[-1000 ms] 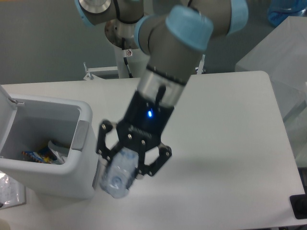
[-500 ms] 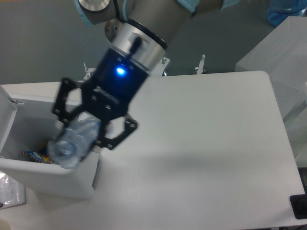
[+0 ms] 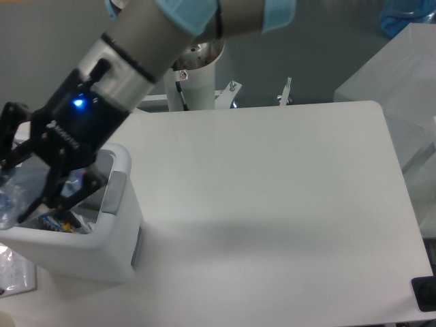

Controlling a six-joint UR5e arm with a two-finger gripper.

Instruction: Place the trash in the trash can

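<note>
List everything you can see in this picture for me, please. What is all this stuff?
table: one, white, fills most of the view.
trash can: one, white with a grey front panel, open, at the table's left edge.
bottle: one, clear plastic, blurred, held over the open can.
colourful litter: some, blue and yellow, inside the can; number unclear.
clear wrapper: one, white print, at the lower left beside the can.
dark object: one, black, at the lower right corner.
robot arm: one, grey with light blue joints, reaching left.
gripper: one, black, blue light above it, jaws closed on the bottle.
</note>
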